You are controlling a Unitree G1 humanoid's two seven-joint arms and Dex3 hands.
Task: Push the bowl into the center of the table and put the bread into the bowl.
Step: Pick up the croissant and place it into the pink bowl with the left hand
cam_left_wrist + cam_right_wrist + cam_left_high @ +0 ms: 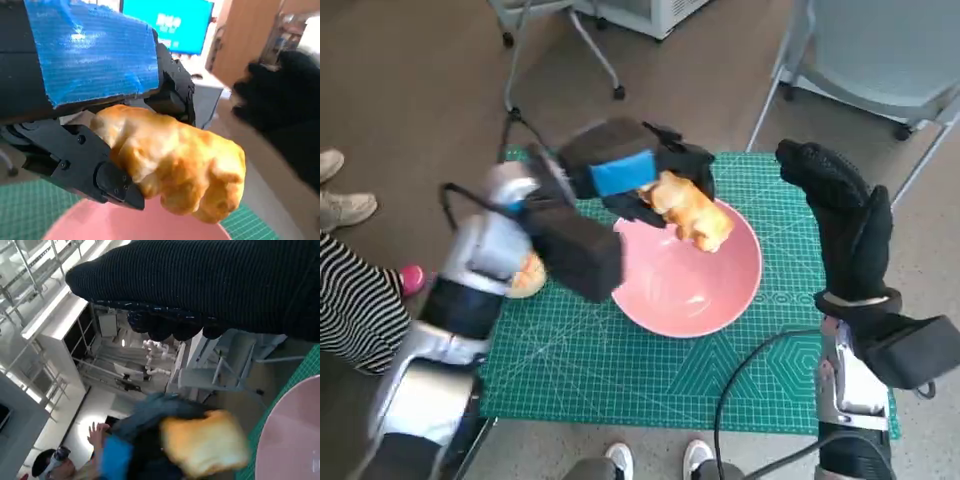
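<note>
No brand or label can be read anywhere. In the left wrist view a blue screen [167,22] in the background carries some white writing, but it is too blurred to read. The green cutting mat [650,370] that covers the table has pale printed lines and marks; no letters on it can be made out.

The left hand [635,170] holds the bread [692,210] above the far rim of the pink bowl [688,280]. Its black fingers [95,170] are closed on the golden, lumpy piece, which sticks out beyond them. The bread is in the air and does not touch the bowl. In the left wrist view only a narrow strip of the pink rim is seen under the bread, the rest is cut off. The bowl stands on the mat, about in the middle of it, a little toward the far side.

The right hand [840,215] in its knitted glove is raised over the right part of the mat, just beside the bowl, and it holds nothing. Its fingers point away from the robot and look rather straight. They are held together, not spread.

A second pale brown piece [528,277] lies on the mat behind the left forearm [485,260], mostly hidden. In the right wrist view the left hand and the bread are blurred. A person [75,460] is at the lower edge there, partly cut off. A striped sleeve [355,300] and shoes [340,205] show on the left of the head view.
</note>
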